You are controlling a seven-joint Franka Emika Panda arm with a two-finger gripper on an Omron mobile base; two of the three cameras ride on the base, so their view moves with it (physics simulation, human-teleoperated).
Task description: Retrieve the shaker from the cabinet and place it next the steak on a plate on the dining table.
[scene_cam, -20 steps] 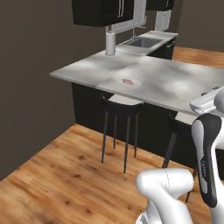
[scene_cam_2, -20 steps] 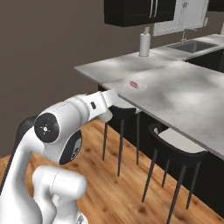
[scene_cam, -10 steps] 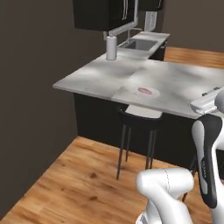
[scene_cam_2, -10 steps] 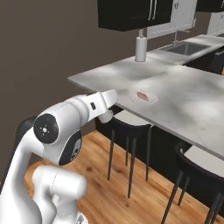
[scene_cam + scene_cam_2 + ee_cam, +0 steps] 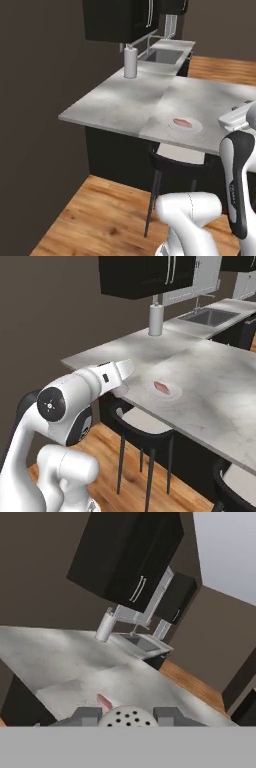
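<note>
My claw (image 5: pixel 131 716) is clamped on the shaker (image 5: pixel 131 717), whose perforated cap shows between the tips at six o'clock in the hand view. The steak (image 5: pixel 183 122) lies on its plate (image 5: pixel 195 128) near the counter's (image 5: pixel 120 102) front edge. I'd come in level, hold the grip firm, and lower beside the plate without nudging it.

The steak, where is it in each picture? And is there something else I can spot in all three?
Left base view: the steak lies on the plate, right of middle, near the counter's front edge.
Right base view: the steak sits a little right of middle, just past the white arm.
Hand view: a pink tip of the steak peeks out low down, left of the holed cap.
Shared landmark: the tall pale cylinder beside the sink.
</note>
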